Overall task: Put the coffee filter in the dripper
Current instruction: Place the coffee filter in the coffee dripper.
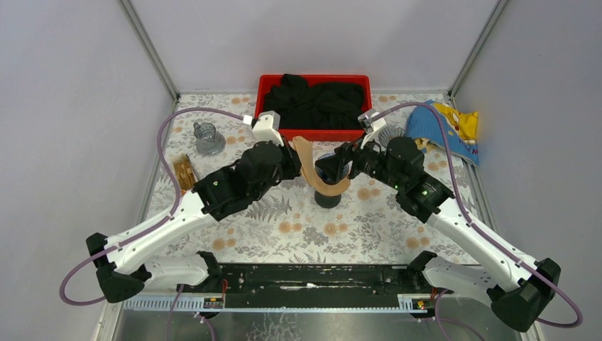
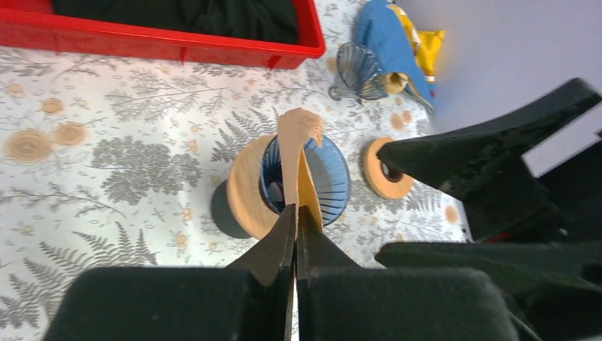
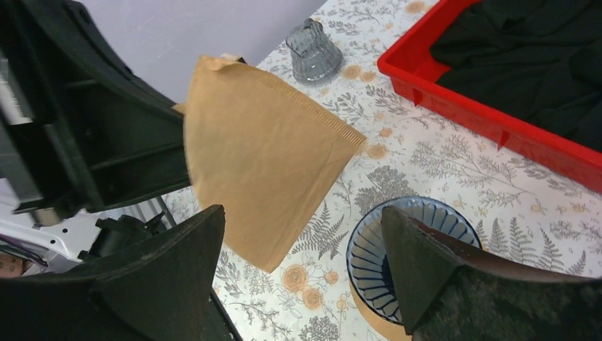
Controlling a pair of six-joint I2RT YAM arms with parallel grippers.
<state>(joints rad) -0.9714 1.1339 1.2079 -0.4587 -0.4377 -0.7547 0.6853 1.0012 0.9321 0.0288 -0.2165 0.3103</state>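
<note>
Brown paper is what I watch most: the coffee filter (image 3: 263, 163) hangs folded flat in the left gripper (image 2: 296, 209), whose two fingers are pressed tight together on one edge of it. From my left wrist view the filter stands on edge right over the mouth of the dripper (image 2: 330, 185), a blue ribbed cone on a wooden collar and a dark base. It is not seated inside, and I cannot tell whether its lower edge touches the rim.

My right gripper (image 3: 302, 213) is spread wide with nothing in it. Its fingers stand either side of the filter's lower corner, with the dripper just below the right-hand finger, and I see no contact with the paper.

The dripper sits near the middle of the flower-patterned tabletop (image 1: 319, 234), a little toward the far edge. Behind it, against the far edge, is a red tray (image 1: 312, 133) holding black cloth (image 1: 316, 99). A clear glass jug (image 1: 208, 137) stands toward the far left corner, and a blue cloth (image 1: 433, 128) lies in the far right corner.
</note>
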